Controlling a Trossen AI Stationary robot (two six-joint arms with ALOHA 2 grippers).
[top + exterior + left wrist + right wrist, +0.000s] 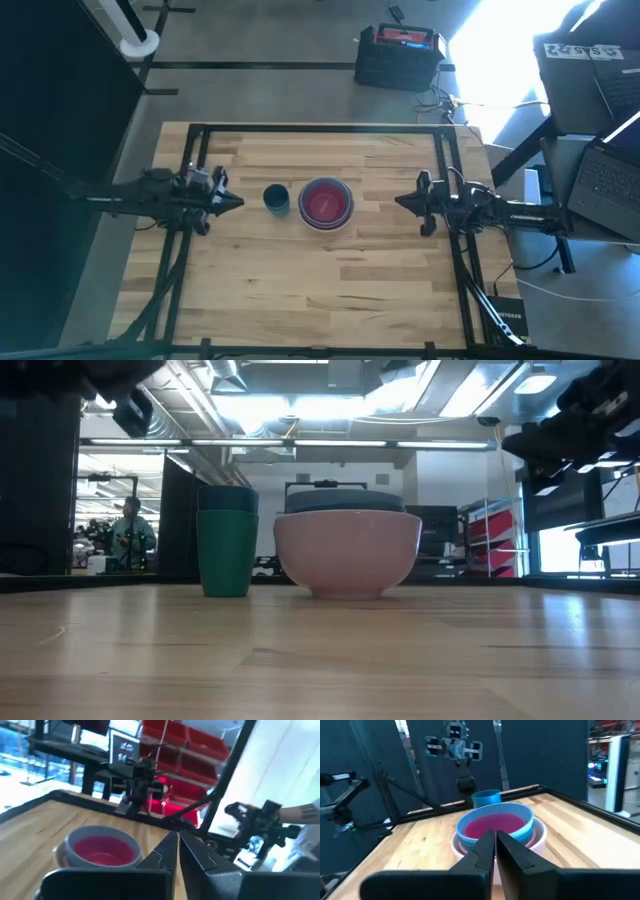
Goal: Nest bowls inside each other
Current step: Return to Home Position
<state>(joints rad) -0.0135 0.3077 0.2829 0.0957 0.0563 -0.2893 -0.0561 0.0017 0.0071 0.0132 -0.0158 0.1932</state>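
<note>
Bowls [325,203]: red inside blue inside pink | left tool [238,202], right tool [399,202]: both closed

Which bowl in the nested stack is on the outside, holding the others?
The pale pink plastic bowl; the grey-blue bowl and the red bowl sit inside it.

Legible text: "NETGEAR" on the black box

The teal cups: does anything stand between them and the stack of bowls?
Nothing visible does. The teal cups stand beside the stack of bowls, with only bare table between them. The left gripper is on the cups' far side and the right gripper on the bowls' far side, both jaws shut.
</note>
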